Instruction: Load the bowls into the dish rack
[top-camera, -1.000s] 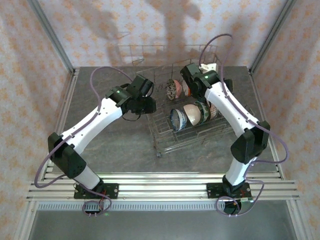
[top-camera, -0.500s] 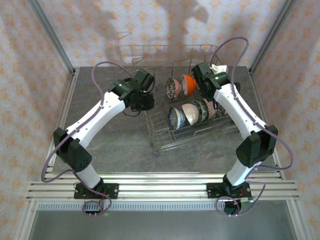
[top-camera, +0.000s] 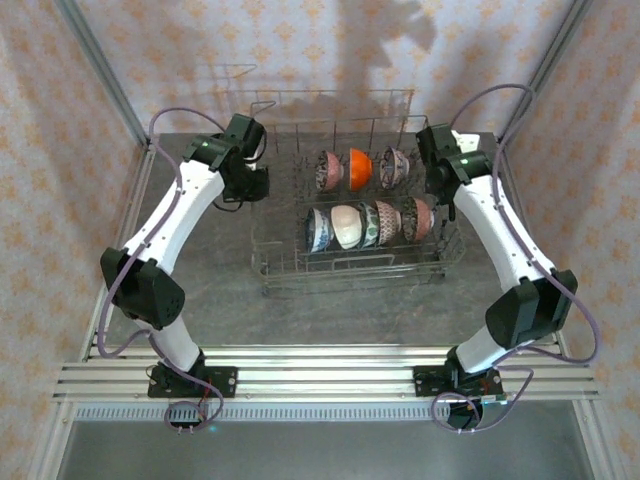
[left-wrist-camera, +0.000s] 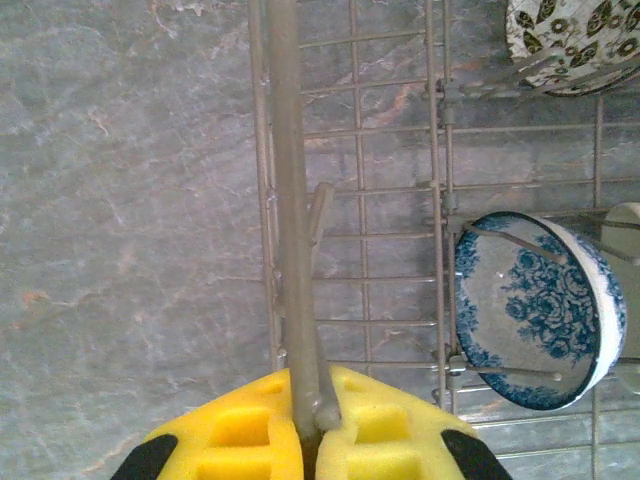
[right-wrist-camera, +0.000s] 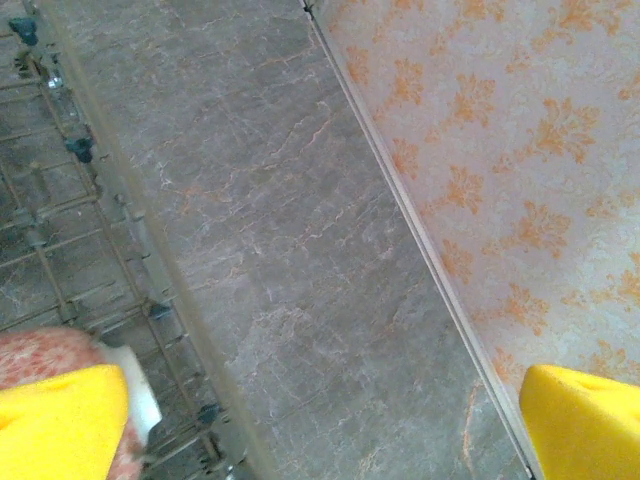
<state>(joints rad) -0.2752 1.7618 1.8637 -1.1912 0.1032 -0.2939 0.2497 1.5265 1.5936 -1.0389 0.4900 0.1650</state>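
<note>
Your left gripper (left-wrist-camera: 315, 432): yellow pads pinched fully together on the rim wire of the dish rack (left-wrist-camera: 283, 150), which runs straight ahead from the fingertips. Ahead and right of it, the blue-white bowl (left-wrist-camera: 535, 310) stands on edge between tines. Farther ahead is the brown-white bowl (left-wrist-camera: 570, 40).

Your right gripper (right-wrist-camera: 325, 425): spread wide, holding nothing, bare table (right-wrist-camera: 280, 250) beneath. The pinkish bowl (right-wrist-camera: 40, 345) sits just beside its left finger. The orange bowl (top-camera: 360, 166) stands in the far row.

Risks, as judged:
- Pulling or lifting with the left gripper would drag or tilt the rack, and the bowls could rattle off their tines.
- Sweeping the right gripper leftward could knock the pinkish bowl.

No brand, label or writing readable.
</note>
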